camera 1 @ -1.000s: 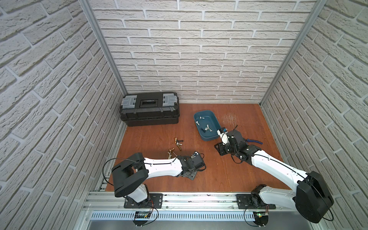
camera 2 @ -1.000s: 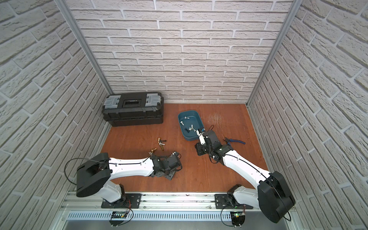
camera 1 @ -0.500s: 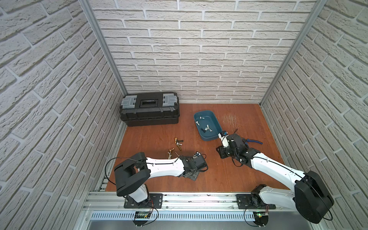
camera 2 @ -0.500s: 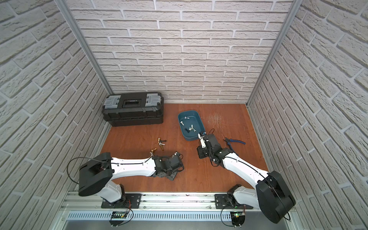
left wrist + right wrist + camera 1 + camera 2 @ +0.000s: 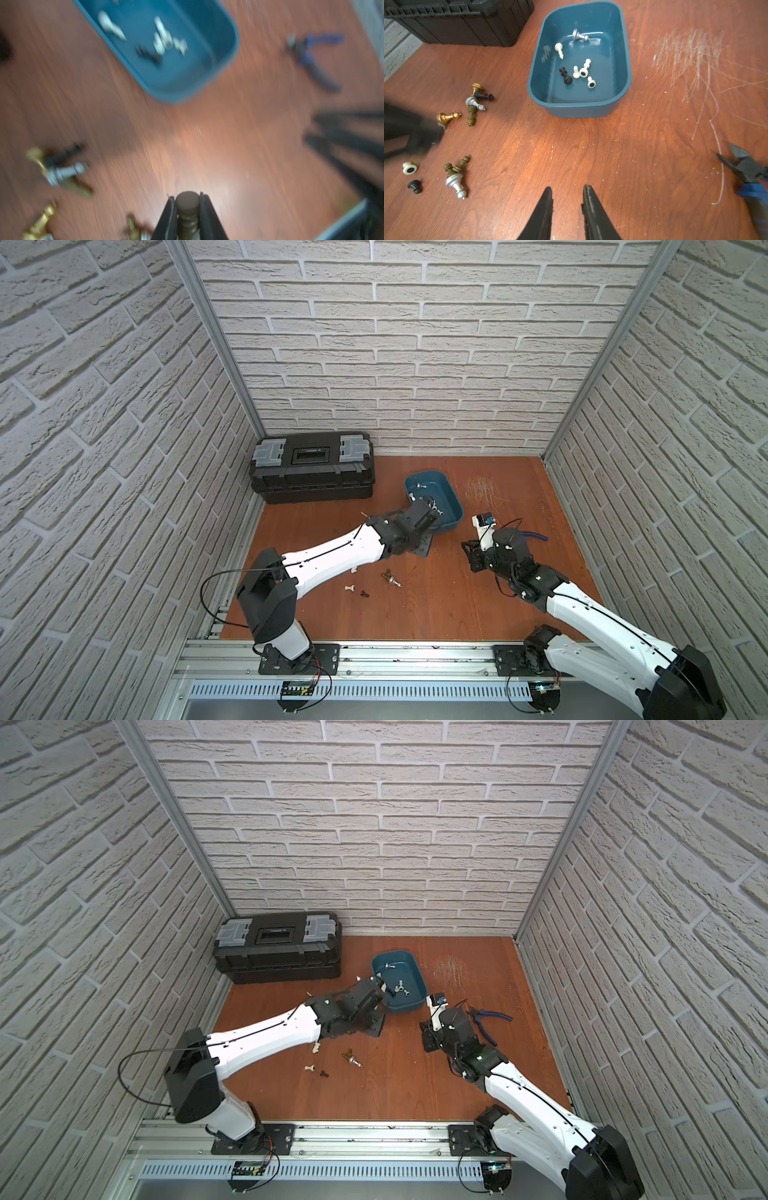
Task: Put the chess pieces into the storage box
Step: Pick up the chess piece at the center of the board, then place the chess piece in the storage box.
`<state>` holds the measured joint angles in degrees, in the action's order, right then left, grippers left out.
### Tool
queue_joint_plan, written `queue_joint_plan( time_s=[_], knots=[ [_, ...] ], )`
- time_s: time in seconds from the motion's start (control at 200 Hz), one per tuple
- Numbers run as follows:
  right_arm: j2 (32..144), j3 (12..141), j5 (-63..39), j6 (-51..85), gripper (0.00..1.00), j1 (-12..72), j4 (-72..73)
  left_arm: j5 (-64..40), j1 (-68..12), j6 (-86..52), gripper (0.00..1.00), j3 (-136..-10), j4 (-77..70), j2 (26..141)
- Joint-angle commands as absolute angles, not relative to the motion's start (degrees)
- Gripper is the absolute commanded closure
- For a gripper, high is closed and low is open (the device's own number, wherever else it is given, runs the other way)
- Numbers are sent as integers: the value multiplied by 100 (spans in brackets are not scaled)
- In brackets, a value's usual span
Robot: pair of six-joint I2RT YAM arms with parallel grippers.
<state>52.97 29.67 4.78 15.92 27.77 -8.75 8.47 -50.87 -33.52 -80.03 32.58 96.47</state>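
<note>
Your left gripper (image 5: 188, 197) was clamped tight on a dark brass piece (image 5: 187, 207), gripping the ribbed stem with the round base poking past the fingertips. In both top views it sat right at the near wall of the storage box (image 5: 454, 516), not clearly over the inside. Can't tell if it touched.

Right gripper (image 5: 566, 190) was empty, jaws a narrow gap apart, well above bare table (image 5: 602, 145) short of the box. The pliers (image 5: 747, 170) lay off to one side of it.

The box held a handful of pieces (image 5: 583, 70). The loose pieces (image 5: 455, 178) lay on their sides nearer the left arm, one white one just beside its forearm.

Risks as I read them:
- Letting go at the wall – piece lands outside or bounces off the rim and rolls on its round base.
- Gripper low at the rim – it nudges the tub, which looks light and would likely slide.
- Stem grip is small, so a jolt could pivot the piece out.
- Forearm passing low could scatter the loose pieces.
- Both arms near the box could crowd each other.
</note>
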Motion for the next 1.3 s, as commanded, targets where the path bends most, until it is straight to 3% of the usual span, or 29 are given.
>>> queue_joint_plan(
  time_s=[0.0,0.29,0.505,0.585,0.645,0.695,0.76,1.05,1.295],
  knots=[
    [5271,2917,690,1618,70,2792,-731,806,-4671,-2862,83,-8937,3365,10655],
    [5334,2898,667,1618,71,2769,-670,921,-4158,-2319,82,-11973,4073,13280],
    [5360,2891,648,1608,71,2769,-663,782,-3912,-2316,76,-12874,4175,14169],
    [5387,2883,651,1608,71,2769,-639,741,-3884,-2317,70,-12981,4144,14269],
    [5425,2891,634,1601,71,2766,-616,738,-3863,-2298,60,-13045,4170,14297],
    [5464,2900,600,1602,71,2768,-606,743,-3858,-2306,50,-13077,4196,14290],
    [5517,2916,542,1573,71,2769,-598,717,-3867,-2307,45,-13078,4201,14199],
    [5963,3091,-192,1408,71,2768,-413,651,-4036,-2201,45,-12763,4179,13172],
    [6499,3409,-967,1187,71,3247,-260,986,-4229,-2296,47,-9999,3560,10848]
  ],
)
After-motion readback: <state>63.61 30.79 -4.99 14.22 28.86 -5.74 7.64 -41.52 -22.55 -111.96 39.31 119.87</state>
